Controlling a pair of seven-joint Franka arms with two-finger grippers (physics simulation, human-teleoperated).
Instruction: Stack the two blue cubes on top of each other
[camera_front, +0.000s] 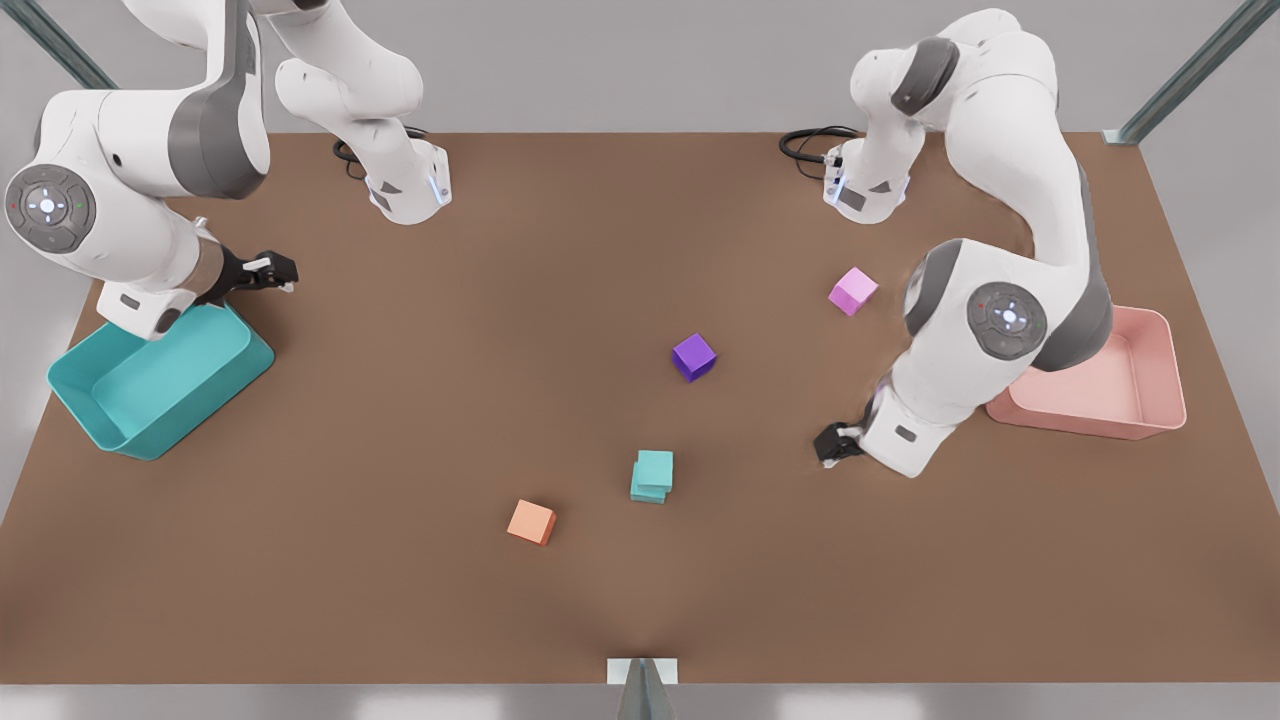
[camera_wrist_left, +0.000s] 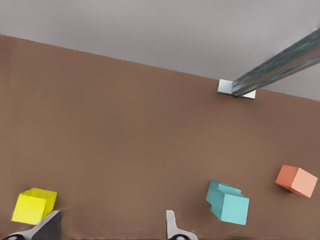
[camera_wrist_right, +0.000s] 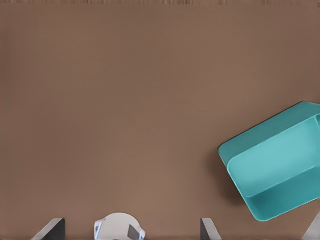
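our left end effector (camera_front: 830, 442), wide and empty, hangs near the two blue cubes (camera_front: 652, 476), stacked slightly askew on the tabletop (camera_front: 400, 560), while the right end effector (camera_front: 272, 271), also wide, waits by the teal bin (camera_front: 100, 425), so we judge the next move is just keeping clear.

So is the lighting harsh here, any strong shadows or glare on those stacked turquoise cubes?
Front view: soft, even light; the stacked blue cubes cast barely any shadow on the table, no glare. Left wrist view: the same matte look, faint shading beneath them.
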